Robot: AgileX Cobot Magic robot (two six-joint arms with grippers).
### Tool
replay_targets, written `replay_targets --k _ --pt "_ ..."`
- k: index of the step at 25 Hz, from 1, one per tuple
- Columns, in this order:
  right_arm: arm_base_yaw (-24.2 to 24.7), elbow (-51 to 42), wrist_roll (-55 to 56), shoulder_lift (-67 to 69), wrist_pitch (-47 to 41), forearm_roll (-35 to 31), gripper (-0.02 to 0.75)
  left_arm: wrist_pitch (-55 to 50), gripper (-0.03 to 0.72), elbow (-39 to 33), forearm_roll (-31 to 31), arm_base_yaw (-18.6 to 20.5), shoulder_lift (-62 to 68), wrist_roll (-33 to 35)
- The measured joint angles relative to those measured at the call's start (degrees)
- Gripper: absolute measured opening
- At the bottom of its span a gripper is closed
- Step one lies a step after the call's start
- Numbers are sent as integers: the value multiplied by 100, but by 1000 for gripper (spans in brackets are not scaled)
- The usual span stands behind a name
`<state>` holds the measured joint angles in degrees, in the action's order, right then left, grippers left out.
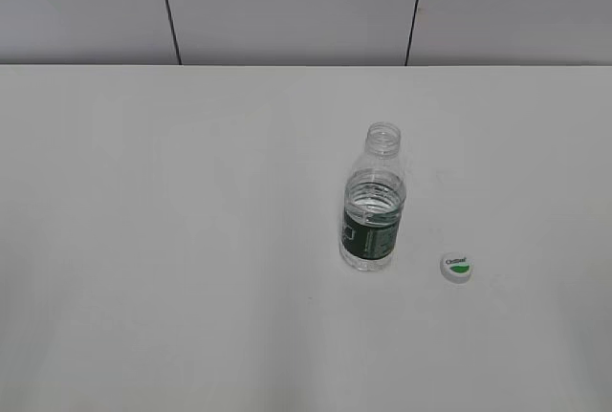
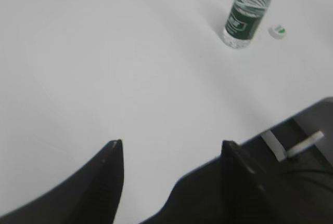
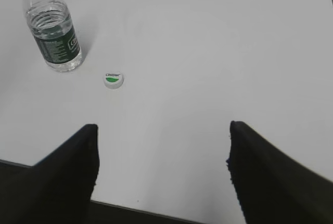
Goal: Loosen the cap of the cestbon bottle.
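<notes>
- Exterior view: nearest the camera, bare white table [image 1: 191, 316]; further back, right of centre, the cestbon bottle [image 1: 371, 204] stands upright with its neck uncovered. The cap [image 1: 458, 267] lies on the table just right of the bottle's base, green patch up, not touching it. Neither of my 2 grippers appears.
- Left wrist view: my left gripper [image 2: 171, 156] hangs above the table, its 2 dark fingers [image 2: 106, 182] spread wide and holding nothing. Bottle [image 2: 244, 16] and cap [image 2: 278, 30] sit well apart from it, at upper right.
- Right wrist view: my right gripper [image 3: 162, 154] is likewise spread wide and empty. Bottle [image 3: 52, 31] stands at upper left; cap [image 3: 113, 80] lies near its base.
</notes>
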<state>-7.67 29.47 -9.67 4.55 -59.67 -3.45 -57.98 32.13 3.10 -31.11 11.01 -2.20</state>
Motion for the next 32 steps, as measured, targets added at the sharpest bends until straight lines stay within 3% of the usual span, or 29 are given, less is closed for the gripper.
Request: replay_targets --k 9,16,22,32 --pt "499 0 0 0 0 2 590 -4 448 0 1 1692 -895 0" --pt "505 0 0 -294 16 2 590 -6 448 -20 6 2495 -1007 0" --pt "505 0 0 -493 22 2 590 -6 448 -27 11 2926 -1007 0" --pt "505 -4 0 -498 32 2 590 -6 448 -38 17 3171 -1125 0"
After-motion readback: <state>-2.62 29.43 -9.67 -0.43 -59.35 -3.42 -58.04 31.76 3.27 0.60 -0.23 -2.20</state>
